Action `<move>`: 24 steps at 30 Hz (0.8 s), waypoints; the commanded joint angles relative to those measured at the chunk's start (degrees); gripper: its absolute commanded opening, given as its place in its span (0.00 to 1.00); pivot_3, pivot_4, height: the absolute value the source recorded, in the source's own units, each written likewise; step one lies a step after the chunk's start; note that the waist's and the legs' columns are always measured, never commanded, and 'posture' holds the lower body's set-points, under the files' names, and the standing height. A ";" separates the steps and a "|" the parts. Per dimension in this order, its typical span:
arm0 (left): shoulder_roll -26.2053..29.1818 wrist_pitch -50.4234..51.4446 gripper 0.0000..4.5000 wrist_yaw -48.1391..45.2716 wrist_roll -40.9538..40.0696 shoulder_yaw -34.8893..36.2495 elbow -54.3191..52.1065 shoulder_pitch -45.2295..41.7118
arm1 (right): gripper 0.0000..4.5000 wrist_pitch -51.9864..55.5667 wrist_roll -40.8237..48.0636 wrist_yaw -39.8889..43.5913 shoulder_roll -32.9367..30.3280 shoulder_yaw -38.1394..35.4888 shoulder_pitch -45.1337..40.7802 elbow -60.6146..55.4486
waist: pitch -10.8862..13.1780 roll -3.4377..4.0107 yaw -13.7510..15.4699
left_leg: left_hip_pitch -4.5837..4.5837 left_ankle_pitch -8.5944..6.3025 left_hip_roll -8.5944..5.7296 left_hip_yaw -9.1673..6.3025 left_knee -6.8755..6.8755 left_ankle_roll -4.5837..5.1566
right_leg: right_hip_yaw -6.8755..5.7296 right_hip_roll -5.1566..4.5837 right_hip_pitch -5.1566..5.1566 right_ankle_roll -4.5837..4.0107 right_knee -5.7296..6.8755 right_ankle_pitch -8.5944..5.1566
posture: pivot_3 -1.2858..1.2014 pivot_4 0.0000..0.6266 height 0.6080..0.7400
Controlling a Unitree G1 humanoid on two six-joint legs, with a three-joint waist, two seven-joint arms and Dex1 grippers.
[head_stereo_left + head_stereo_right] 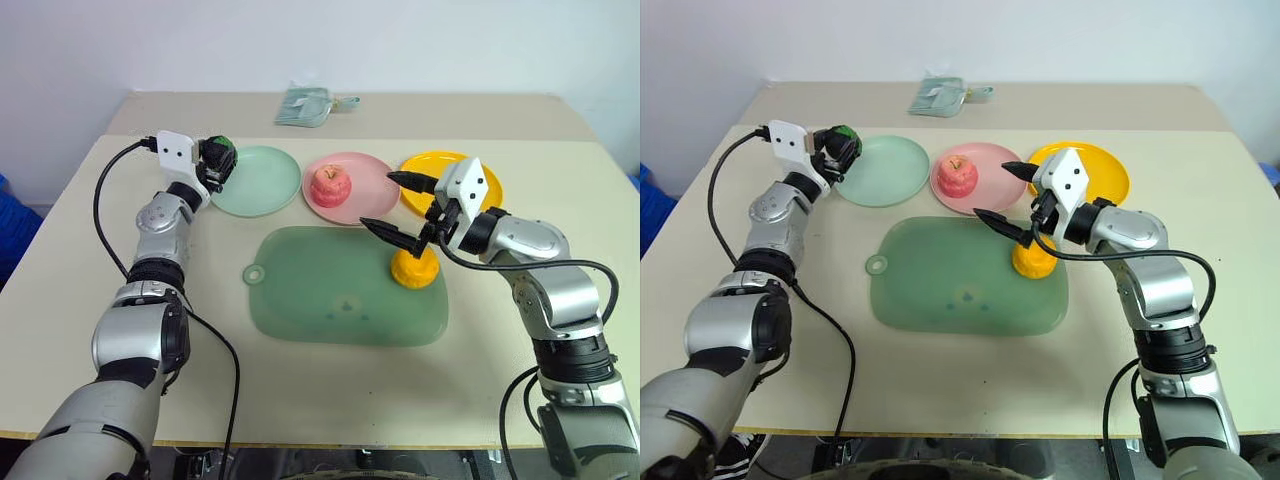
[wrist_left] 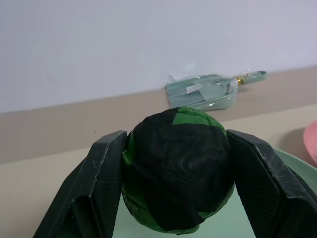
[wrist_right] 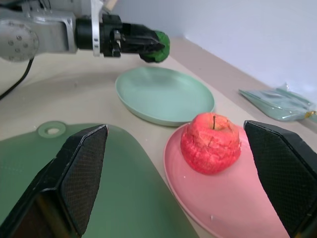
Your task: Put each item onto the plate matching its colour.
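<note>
My left gripper (image 1: pixel 221 162) is shut on the dark green-and-black ball (image 2: pixel 178 171) and holds it in the air over the left rim of the mint green plate (image 1: pixel 260 183). The pink-red apple (image 1: pixel 330 185) sits upright on the pink plate (image 1: pixel 365 200). On the right end of the green mat lies the orange-yellow fruit (image 1: pixel 414 268), off the yellow plate (image 1: pixel 448 167). My right gripper (image 1: pixel 377 199) stands open and level, above the fruit, with its fingers pointing toward the apple and nothing between them. It hides part of the yellow plate.
A large translucent green mat (image 1: pixel 330 290) with a hole at its left corner lies in front of the three plates. A pale green dustpan in a plastic bag rests near the table's back edge. The wall is close behind the table.
</note>
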 commanded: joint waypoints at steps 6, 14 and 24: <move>-0.30 -2.22 1.00 -7.03 -1.21 0.34 -2.40 -1.76 | 1.00 -0.35 -0.62 -0.23 -0.47 -0.03 -1.49 -0.83 | 0.00 0.00 -0.05 | 0.00 0.00 0.01 0.01 -0.01 0.00 | 0.01 0.01 -0.01 0.00 0.00 0.00 | 0.52 0.24 0.98; 3.41 16.68 1.00 -43.27 -18.62 0.94 -27.40 9.35 | 1.00 4.66 -2.16 6.48 -9.69 2.09 2.15 -0.87 | -0.01 0.02 -0.72 | -0.02 -0.01 0.03 0.04 -0.03 0.00 | 0.02 -0.01 -0.02 -0.01 -0.04 0.00 | 0.52 0.24 0.98; 15.09 39.91 1.00 -53.74 -26.10 -3.18 -57.29 28.02 | 1.00 6.40 -1.95 10.42 -15.41 0.73 6.43 -0.85 | -0.01 0.07 -1.27 | 0.09 -0.22 0.10 0.01 -0.08 0.33 | 0.22 0.07 -0.01 -0.03 -0.04 -0.01 | 0.52 0.24 0.98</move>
